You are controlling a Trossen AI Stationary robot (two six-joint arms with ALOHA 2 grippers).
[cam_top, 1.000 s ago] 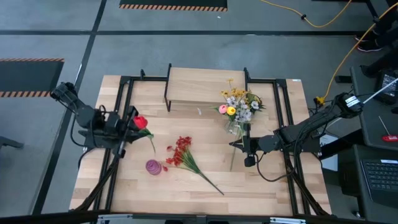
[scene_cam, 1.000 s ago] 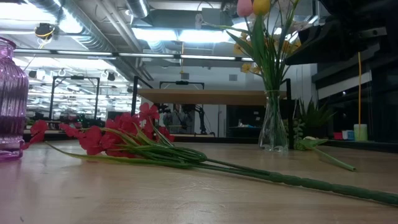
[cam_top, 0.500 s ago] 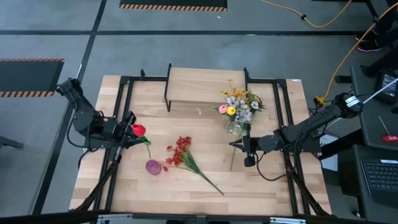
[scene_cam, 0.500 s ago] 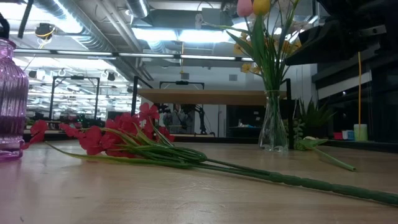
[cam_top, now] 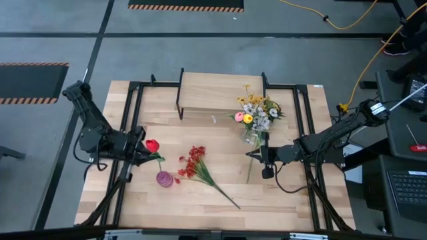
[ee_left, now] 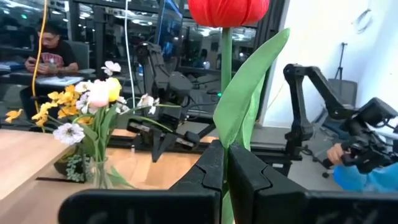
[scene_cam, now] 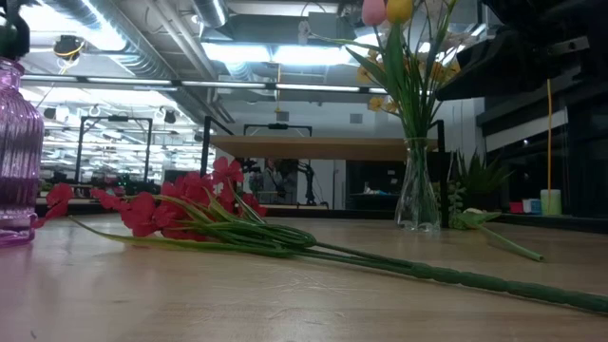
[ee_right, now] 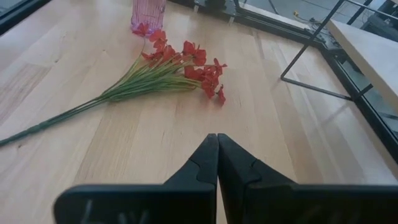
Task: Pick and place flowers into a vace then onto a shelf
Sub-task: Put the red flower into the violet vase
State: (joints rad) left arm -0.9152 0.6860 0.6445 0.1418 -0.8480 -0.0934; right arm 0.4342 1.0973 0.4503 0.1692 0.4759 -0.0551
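My left gripper (cam_top: 139, 151) is shut on a red tulip (cam_top: 153, 145), just on the far-left side of the pink vase (cam_top: 164, 179), which stands on the table. The tulip's head (ee_left: 227, 11) rises above the fingers. A red berry spray (cam_top: 193, 163) lies flat on the table between the two vases. The clear vase (cam_top: 252, 135) holds pink, yellow and white flowers (cam_top: 255, 113) in front of the shelf (cam_top: 217, 92). My right gripper (cam_top: 253, 155) is shut on nothing and hovers beside the clear vase, above a loose green stem (cam_top: 251, 170). My left gripper pinches the tulip's green stalk (ee_left: 225, 140) between its two fingers, just below the large leaf (ee_left: 249, 99). The fingers come in level and lie across the stalk. The tulip stands upright, head up, lifted clear of the table.
Black metal frame rails (cam_top: 130, 120) run along both sides of the table. The berry spray's long stalks (cam_top: 223, 190) stretch toward the near edge. People sit in the room beyond the table (ee_left: 46, 46).
My left gripper has carried the tulip toward the table's near edge, closer to the pink vase, swinging with the arm. The tulip stays upright in the hold. A dark shape has come into the low view above the pink vase.
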